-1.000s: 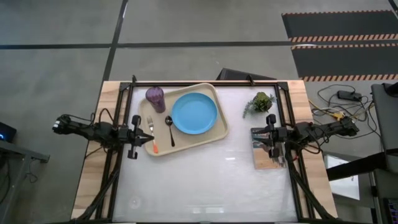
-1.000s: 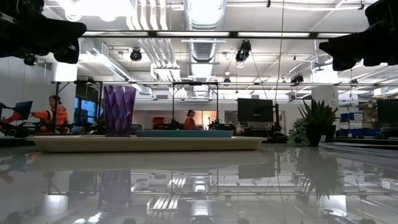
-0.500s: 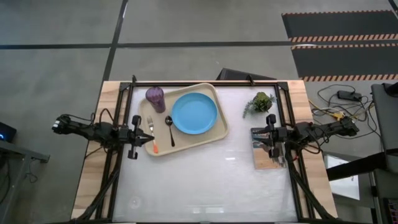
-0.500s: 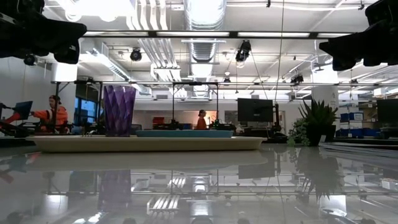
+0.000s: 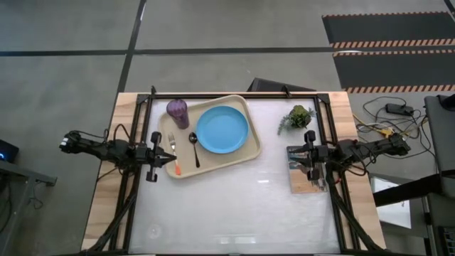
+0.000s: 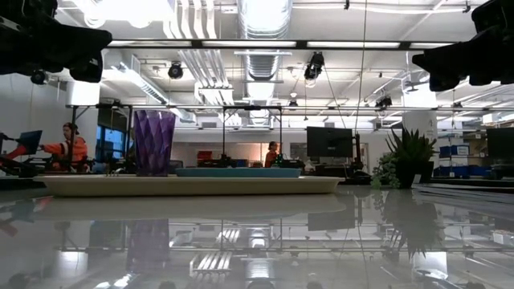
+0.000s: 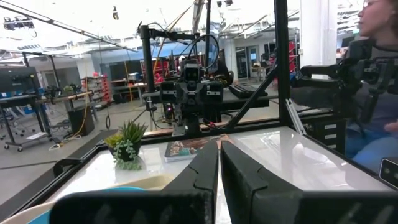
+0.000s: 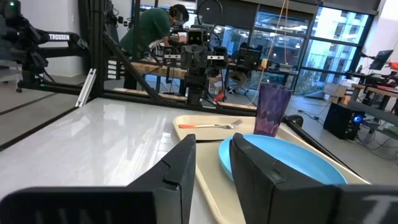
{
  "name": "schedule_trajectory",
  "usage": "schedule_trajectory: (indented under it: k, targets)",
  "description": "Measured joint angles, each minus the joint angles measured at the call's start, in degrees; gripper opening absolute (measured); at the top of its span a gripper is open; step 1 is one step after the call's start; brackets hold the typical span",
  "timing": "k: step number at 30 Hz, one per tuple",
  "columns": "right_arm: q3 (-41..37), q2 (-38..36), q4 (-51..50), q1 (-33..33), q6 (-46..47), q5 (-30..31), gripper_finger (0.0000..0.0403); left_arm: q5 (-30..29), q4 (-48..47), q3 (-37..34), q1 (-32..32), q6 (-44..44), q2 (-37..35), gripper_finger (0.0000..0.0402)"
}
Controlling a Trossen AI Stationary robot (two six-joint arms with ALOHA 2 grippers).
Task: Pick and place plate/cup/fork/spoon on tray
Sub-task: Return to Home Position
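Observation:
The cream tray (image 5: 245, 153) lies at the table's far left. On it rest the light-blue plate (image 5: 222, 129), the purple cup (image 5: 177, 110) standing upright, the dark spoon (image 5: 194, 148) and the orange-handled fork (image 5: 173, 156). My left gripper (image 5: 170, 158) is shut and hangs above the tray's left edge, over the fork, touching nothing. My right gripper (image 5: 290, 158) hangs at the table's right, its fingers a little apart (image 8: 213, 155) and empty. The right wrist view shows the fork (image 8: 211, 126), cup (image 8: 272, 111) and plate (image 8: 280, 158) on the tray (image 8: 205, 180).
A small potted plant (image 5: 297, 116) stands at the far right. A picture book (image 5: 307, 179) lies under my right arm. A dark frame rail (image 5: 234, 96) runs round the table. People show in the room behind (image 6: 68, 146).
Neither arm nor any tableware has moved. A person far behind the table has walked toward the right.

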Motion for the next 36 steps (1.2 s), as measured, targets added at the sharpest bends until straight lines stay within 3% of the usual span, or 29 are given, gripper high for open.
schedule_trajectory:
  k: [36]
  targets:
    - [0.0, 0.0, 0.1, 0.0, 0.0, 0.0, 0.0075, 0.0, 0.0, 0.0, 0.0, 0.0, 0.2, 0.0]
